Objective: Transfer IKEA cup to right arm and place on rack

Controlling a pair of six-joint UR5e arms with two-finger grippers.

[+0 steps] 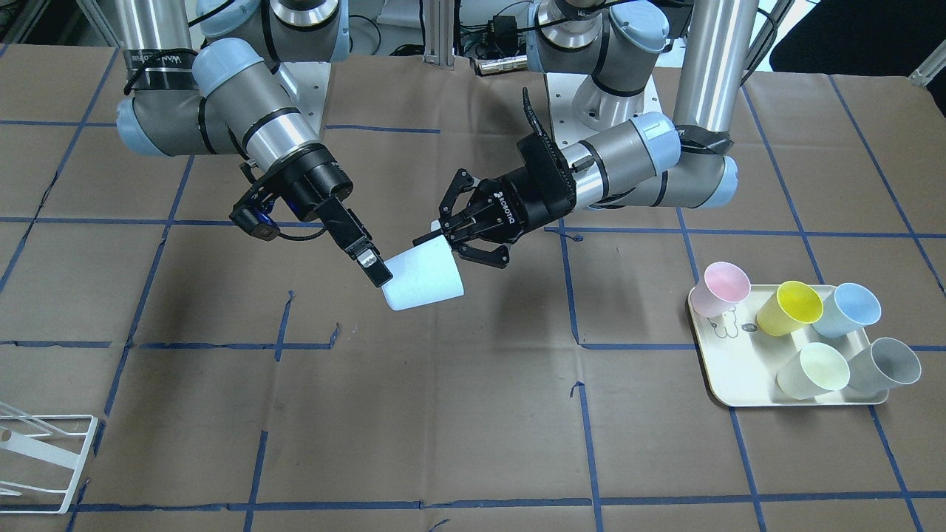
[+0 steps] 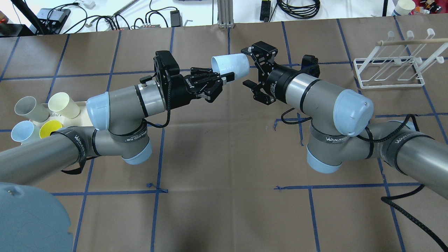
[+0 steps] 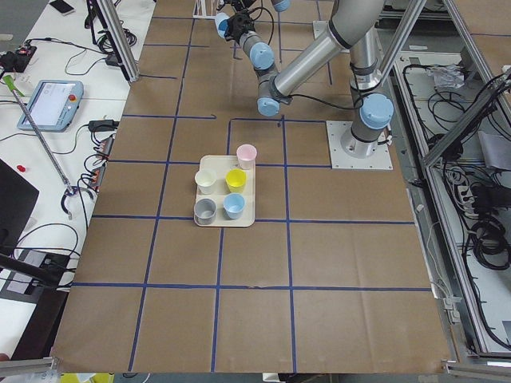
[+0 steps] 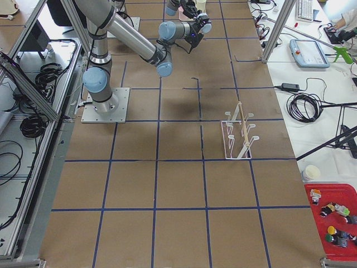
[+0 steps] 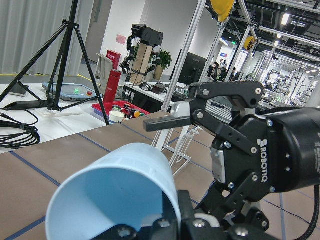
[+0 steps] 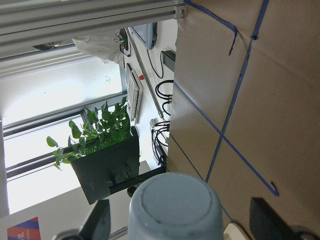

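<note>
The pale blue IKEA cup [image 2: 230,65] is held on its side above the table's middle. My left gripper [image 2: 224,75] is shut on the cup's rim, and the cup's open mouth [image 5: 112,197] shows at the lower left of the left wrist view. My right gripper [image 2: 252,66] is open, with one finger on each side of the cup's closed base [image 6: 175,205]. I see no contact between them. In the front view one right finger [image 1: 373,267] lies along the cup [image 1: 425,281]. The white wire rack [image 2: 388,70] stands at the far right and holds nothing.
A cream tray [image 1: 739,369] with several coloured cups sits on my left side, partly hidden by the left arm in the overhead view. The rack [image 1: 44,458] is near the table's edge. Brown paper with blue tape lines covers the table.
</note>
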